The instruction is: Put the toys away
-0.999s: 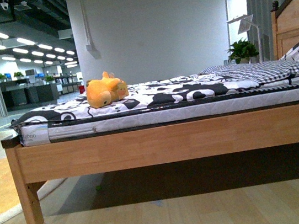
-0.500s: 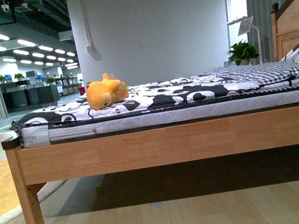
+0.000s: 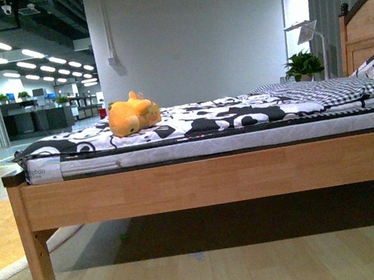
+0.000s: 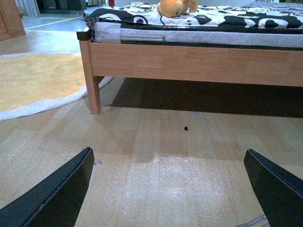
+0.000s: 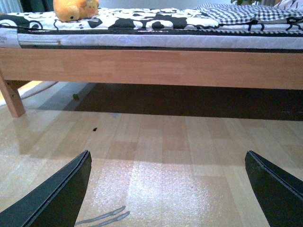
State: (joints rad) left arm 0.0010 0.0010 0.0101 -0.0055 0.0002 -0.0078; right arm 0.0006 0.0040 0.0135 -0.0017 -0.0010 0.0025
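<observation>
Here the plush toy [image 3: 132, 115] lies lengthwise along the bed [image 3: 213, 178].

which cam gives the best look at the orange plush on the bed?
Front view: the plush toy shows whole, lying on the patterned bedspread near the bed's foot end. The left wrist view has the plush toy at the frame edge, top cut off; the right wrist view crops the plush toy likewise.
</observation>
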